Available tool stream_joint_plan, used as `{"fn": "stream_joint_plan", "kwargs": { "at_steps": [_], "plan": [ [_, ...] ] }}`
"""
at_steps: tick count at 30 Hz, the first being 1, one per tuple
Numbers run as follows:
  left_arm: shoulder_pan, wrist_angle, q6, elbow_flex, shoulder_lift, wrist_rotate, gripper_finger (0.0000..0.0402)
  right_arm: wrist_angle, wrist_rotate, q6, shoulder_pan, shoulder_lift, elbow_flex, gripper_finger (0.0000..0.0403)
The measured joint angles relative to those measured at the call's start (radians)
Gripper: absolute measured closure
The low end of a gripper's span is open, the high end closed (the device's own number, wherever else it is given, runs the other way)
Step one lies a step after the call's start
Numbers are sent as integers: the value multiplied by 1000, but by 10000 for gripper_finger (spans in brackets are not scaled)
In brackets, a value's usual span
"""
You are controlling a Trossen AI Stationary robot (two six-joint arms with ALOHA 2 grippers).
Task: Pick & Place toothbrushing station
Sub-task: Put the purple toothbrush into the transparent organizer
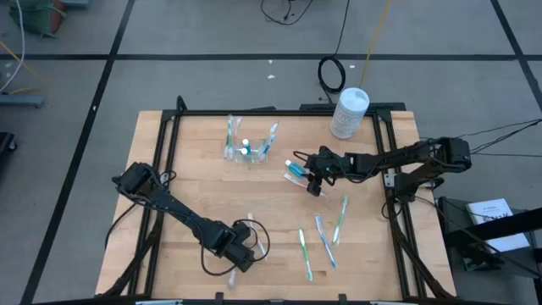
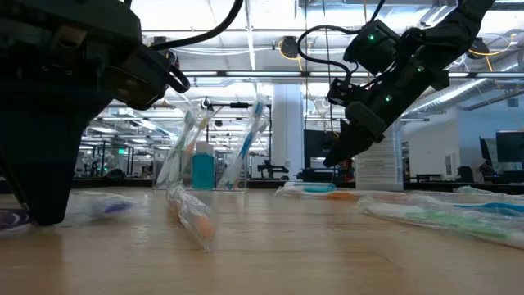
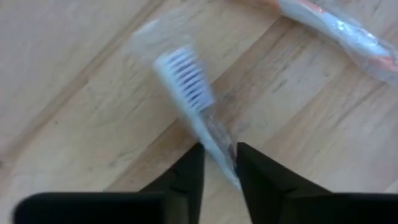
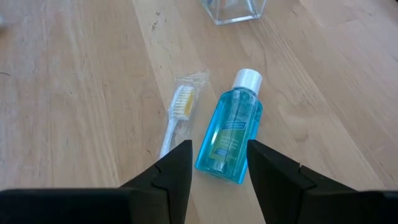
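Showing only wrist-side: left gripper (image 3: 219,163) pinching toothbrush (image 3: 189,93).

At least eight toothbrushes (image 1: 306,252), two mouthwash bottles (image 4: 228,138)

- Robotics lab or test hall, open-plan.
- Low view, background: exposed ceiling ducts (image 2: 458,97), strip lights, a row of monitors (image 2: 503,152).
- High view: wooden bench (image 1: 203,191) on grey tiled floor (image 1: 203,76); loose cables (image 1: 332,72) at upper centre.
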Motion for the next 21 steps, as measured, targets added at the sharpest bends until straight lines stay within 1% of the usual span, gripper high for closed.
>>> {"fn": "stream_joint_plan", "kwargs": {
  "at_steps": [4,6,8,11,13,14,16,19,21],
  "plan": [
    [18,-25,48,-3,-26,-19,370,1,0,0,0,0,0,259],
    [29,-33,90,-3,-59,-29,389,2,0,0,0,0,0,259],
    [37,-35,120,-2,-96,-51,390,3,0,0,0,0,0,259],
    [47,-45,177,-2,-167,-111,377,4,0,0,0,0,0,259],
    [53,-72,219,-2,-233,-177,377,3,0,1,0,0,0,259],
    [58,-85,240,-2,-265,-222,380,2,0,9,0,0,0,259],
    [66,-117,286,-2,-329,-344,390,2,0,35,0,0,0,259],
    [79,-129,344,-1,-431,-601,394,1,0,51,0,0,0,259],
    [88,-127,373,0,-478,-778,385,-1,0,52,0,0,0,259]
  ]
}}
